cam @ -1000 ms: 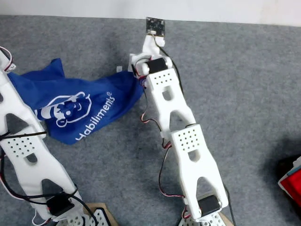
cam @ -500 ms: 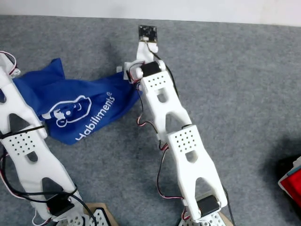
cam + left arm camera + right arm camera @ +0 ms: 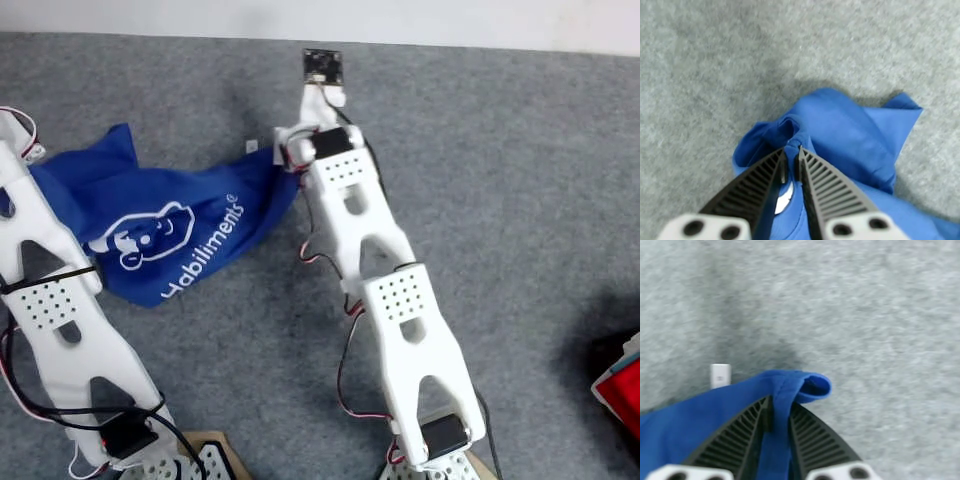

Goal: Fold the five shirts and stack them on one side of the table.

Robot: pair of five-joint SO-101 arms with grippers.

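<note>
Shirt (image 3: 170, 235) lies at 9 o'clock on table (image 3: 500, 150). Left gripper (image 3: 791, 156) pinches it, prob. at the collar; right gripper (image 3: 779, 404) pinches an edge. In 1 s right arm swung toward 9, then back: no fold yet.

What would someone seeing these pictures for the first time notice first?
The bright blue cloth shirt with a white cartoon print stands out, lying crumpled on the left part of the grey carpet-like table. The left gripper is shut on a bunched fold of it, and the right gripper pinches its opposite edge, beside a small white tag.
</note>
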